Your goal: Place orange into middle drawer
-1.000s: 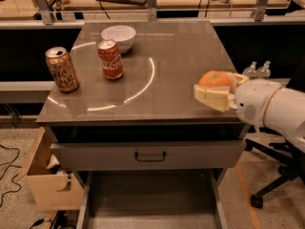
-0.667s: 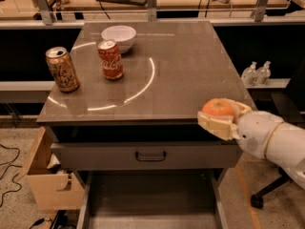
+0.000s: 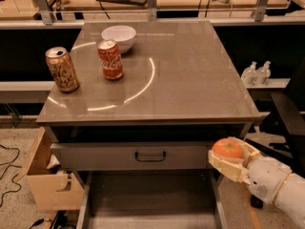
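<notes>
Gripper: the gripper (image 3: 232,156) sits low at the right of the camera view, below the table's edge and just right of the upper drawer front; its pale fingers (image 3: 224,166) are clamped around the orange, one beneath it and one behind it
Orange: the orange (image 3: 228,148) rests in the gripper's grasp, its top bare and visible; it is level with the upper drawer front, above and to the right of the pulled-out drawer's right wall
Arm: a white, rounded arm (image 3: 276,182) runs from the gripper down to the lower right corner
Middle drawer: the middle drawer (image 3: 147,202) stands pulled out at the bottom of the view; a flat grey floor between two pale side walls; nothing of the orange touches it
Upper drawer front: the grey drawer front (image 3: 95,156) with a dark bar handle (image 3: 150,155) is pushed in under the tabletop
Table: the grey tabletop (image 3: 190,80) carries a red cola can (image 3: 110,59), a tan can (image 3: 62,69) to its left, and a white bowl (image 3: 119,36) just behind the red one
Floor, left: a cardboard box (image 3: 45,182) beside the cabinet
</notes>
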Robot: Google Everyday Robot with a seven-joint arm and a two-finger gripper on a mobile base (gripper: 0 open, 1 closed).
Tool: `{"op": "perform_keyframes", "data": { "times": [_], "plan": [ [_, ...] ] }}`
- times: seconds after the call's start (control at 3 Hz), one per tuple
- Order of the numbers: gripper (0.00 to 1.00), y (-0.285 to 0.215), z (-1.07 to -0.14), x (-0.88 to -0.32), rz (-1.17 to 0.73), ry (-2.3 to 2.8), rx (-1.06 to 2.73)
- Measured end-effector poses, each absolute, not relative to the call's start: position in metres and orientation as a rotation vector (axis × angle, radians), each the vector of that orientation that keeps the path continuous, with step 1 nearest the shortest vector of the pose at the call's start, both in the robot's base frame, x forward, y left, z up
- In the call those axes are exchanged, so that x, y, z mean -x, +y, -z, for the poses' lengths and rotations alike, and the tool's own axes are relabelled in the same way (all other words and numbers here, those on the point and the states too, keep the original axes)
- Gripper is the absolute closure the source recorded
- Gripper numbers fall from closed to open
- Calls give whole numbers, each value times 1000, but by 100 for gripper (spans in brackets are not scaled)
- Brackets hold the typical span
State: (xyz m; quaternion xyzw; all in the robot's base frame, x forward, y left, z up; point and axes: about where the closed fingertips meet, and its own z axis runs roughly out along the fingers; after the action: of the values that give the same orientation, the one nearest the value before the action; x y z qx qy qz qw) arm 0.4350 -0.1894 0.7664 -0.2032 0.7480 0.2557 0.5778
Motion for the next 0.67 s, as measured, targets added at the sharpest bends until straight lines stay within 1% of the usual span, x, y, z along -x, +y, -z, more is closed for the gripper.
{"op": "perform_keyframes", "data": {
  "times": [0.67],
  "plan": [
    [100, -182, -766, -439, -615, 1740, 508]
  ]
}}
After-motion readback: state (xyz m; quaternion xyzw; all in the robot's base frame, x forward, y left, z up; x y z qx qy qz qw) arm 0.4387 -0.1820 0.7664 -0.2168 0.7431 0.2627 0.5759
